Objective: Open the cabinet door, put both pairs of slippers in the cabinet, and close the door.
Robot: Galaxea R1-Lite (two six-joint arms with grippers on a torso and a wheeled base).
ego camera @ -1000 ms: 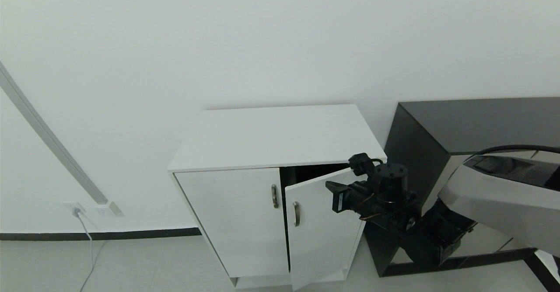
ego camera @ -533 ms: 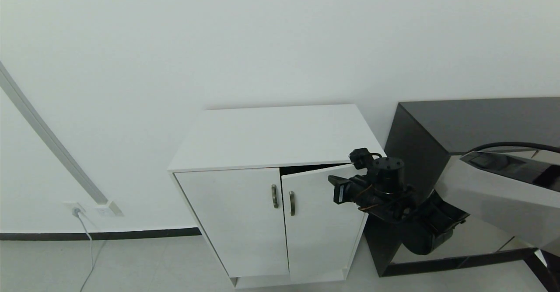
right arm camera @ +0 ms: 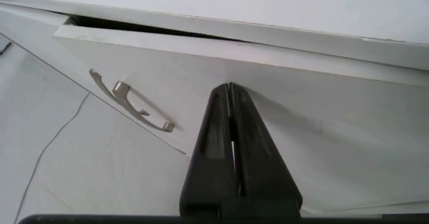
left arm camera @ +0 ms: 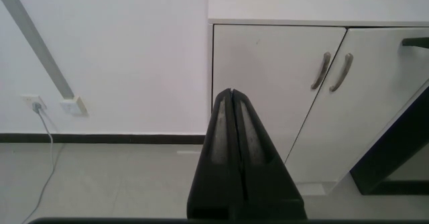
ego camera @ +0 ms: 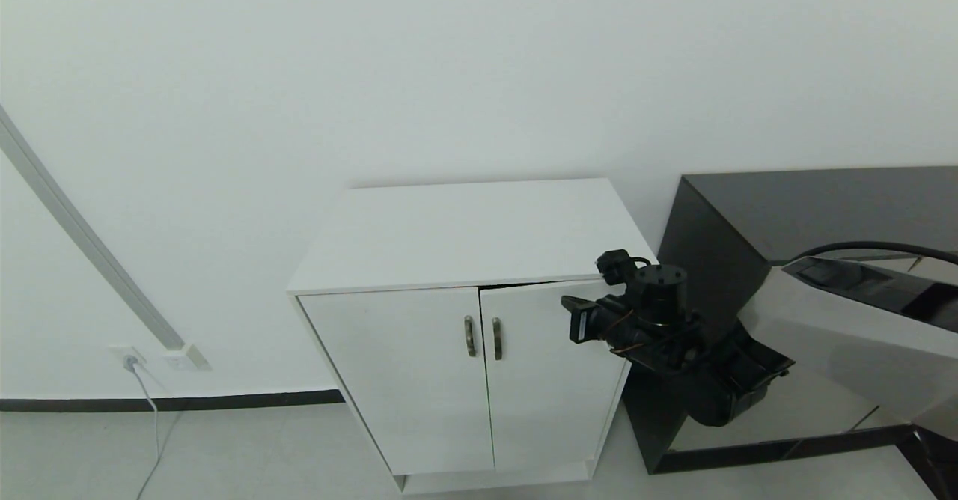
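- The right door (ego camera: 550, 388) of the white cabinet (ego camera: 464, 234) stood well ajar a second ago and has swung in since. It now lies almost flush beside the left door (ego camera: 404, 373), with a thin dark slit left along its top edge.
- The right tool (ego camera: 575, 322), fingers pressed together, has followed the door inward. Its tip is at the door's face, on the hinge side of the handle (ego camera: 496, 337).
- The left tool (left arm camera: 231, 100), also pressed together and pinching nothing, hangs in front of the cabinet, well apart from it.
- A dark sideboard (ego camera: 816, 208) stands just beside the cabinet.

Pale floor (ego camera: 262, 455): white cabinet (ego camera: 464, 230) standing beside black unit (ego camera: 786, 208); cable (ego camera: 146, 389) trailing.
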